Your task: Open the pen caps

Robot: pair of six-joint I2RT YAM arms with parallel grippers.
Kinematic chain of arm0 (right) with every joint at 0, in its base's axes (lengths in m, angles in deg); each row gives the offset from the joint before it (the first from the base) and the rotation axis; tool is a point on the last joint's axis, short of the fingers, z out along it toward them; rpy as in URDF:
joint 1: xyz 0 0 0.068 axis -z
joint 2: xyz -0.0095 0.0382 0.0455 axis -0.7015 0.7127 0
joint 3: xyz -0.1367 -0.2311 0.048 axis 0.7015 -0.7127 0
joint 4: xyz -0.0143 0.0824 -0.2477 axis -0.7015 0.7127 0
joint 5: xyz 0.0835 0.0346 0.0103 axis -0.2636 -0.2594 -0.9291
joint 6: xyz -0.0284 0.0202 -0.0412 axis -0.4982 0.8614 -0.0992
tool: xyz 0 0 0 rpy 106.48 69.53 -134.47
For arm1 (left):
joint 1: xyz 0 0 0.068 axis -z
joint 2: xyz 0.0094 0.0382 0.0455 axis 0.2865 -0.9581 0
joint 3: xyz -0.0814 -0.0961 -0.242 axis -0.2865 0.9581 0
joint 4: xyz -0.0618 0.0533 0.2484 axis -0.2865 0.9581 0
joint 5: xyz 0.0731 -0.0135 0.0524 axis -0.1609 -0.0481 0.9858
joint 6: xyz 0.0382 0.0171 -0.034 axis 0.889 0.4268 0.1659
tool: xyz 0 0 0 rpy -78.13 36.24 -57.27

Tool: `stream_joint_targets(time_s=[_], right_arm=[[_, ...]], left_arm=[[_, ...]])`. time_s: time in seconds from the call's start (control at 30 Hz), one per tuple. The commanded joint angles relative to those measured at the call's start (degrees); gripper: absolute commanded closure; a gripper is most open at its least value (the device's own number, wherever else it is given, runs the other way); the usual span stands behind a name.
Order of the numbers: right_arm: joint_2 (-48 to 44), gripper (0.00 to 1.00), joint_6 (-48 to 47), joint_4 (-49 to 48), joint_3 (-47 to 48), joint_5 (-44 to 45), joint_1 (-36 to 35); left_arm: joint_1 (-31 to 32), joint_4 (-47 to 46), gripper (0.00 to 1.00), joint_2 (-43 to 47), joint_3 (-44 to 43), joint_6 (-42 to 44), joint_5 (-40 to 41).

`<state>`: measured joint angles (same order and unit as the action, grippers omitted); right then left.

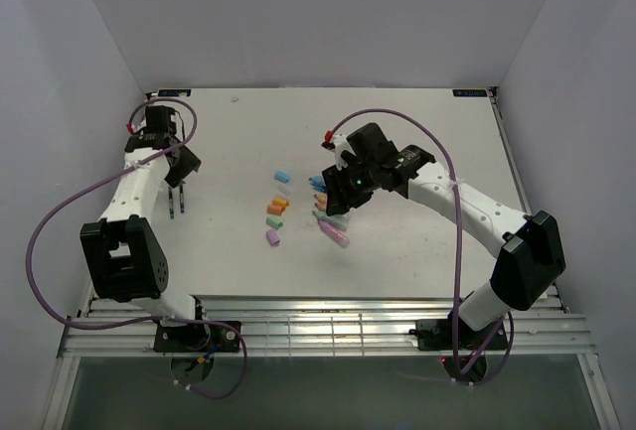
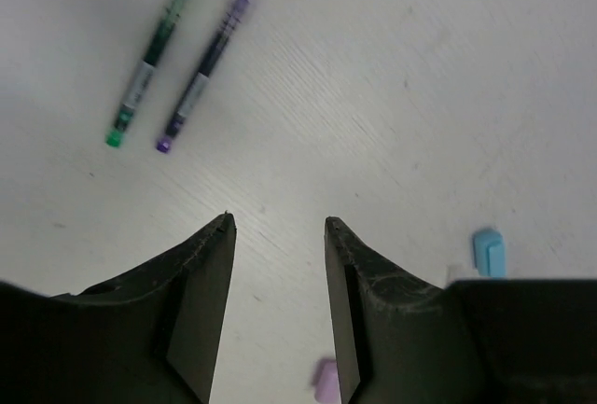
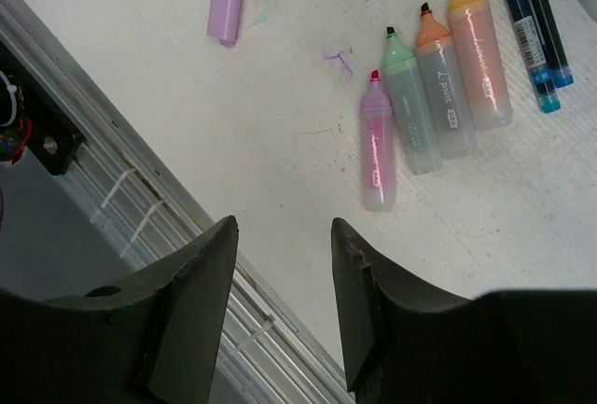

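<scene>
My left claw [image 2: 279, 222] stood half-open, empty; the thin green plastic pen [image 2: 149, 63] and thin purple plastic pen [image 2: 201, 77] lay upper left, axes slanting up-right.

My left gripper [image 2: 279, 223] points down, jaws apart and empty — my right gripper [image 3: 283, 223] likewise parted and empty, set further inward.

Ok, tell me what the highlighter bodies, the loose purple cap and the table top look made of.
Highlighter bodies: frosted translucent plastic; the coloured cores show through. Purple cap: opaque pastel plastic, satin, evenly coloured. Table top: matte white with faint grain lines, probably painted wood or laminate.
</scene>
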<state>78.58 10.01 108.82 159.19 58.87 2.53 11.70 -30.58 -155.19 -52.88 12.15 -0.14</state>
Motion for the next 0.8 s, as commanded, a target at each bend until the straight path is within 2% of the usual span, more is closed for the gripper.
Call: stream_joint_targets(time_s=[0.0,0.2,0.47,0.77], right_arm=[[-1.96,0.49,0.94,1.20,-2.08,-3.49,-0.08],[-2.48,0.49,0.32,1.29,-3.58,-4.73,-0.08],[-1.70,0.49,-0.65,1.29,-3.84,-5.52,0.01],[-0.82,0.49,-0.73,1.29,-5.16,-6.05,0.27]], left_arm=[[-2.52,-0.23,0.47,-2.99,-4.28,8.30,10.50],[-4.80,-3.38,0.48,-7.66,-4.91,13.21,12.89],[-5.60,-15.42,0.48,-8.11,2.73,21.22,9.64],[-5.60,-24.04,0.49,-7.93,8.19,27.02,5.86]])
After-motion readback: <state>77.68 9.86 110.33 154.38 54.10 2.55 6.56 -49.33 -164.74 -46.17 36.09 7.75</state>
